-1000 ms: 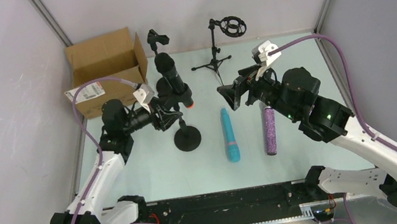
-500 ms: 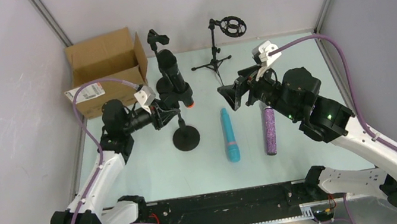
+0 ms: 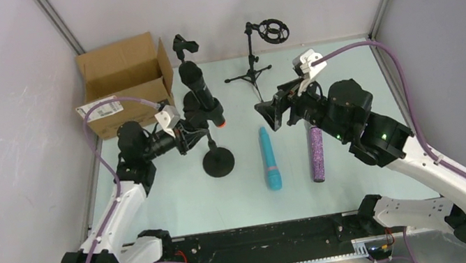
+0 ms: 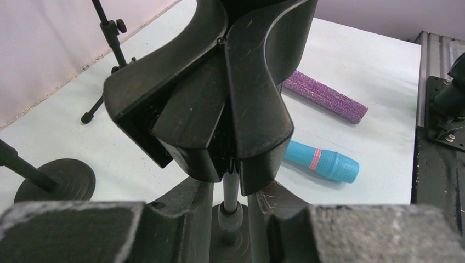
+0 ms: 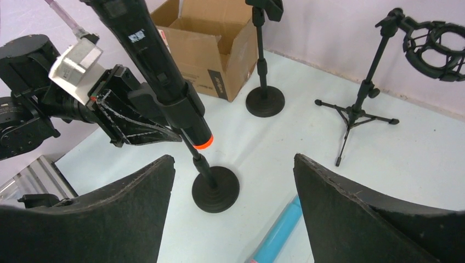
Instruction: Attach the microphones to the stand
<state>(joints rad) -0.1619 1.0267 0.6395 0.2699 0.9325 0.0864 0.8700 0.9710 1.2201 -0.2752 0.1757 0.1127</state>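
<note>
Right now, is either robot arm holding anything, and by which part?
The left gripper has its jaws closed on the round-base stand, at the thin rod just under the clip carrying the black microphone. The right gripper, jaws open, holds nothing.

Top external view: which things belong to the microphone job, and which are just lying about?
Job:
black microphone, clipped in the near round-base stand
turquoise microphone
glittery purple microphone
far round-base stand
tripod stand

Lying about:
cardboard box
</note>
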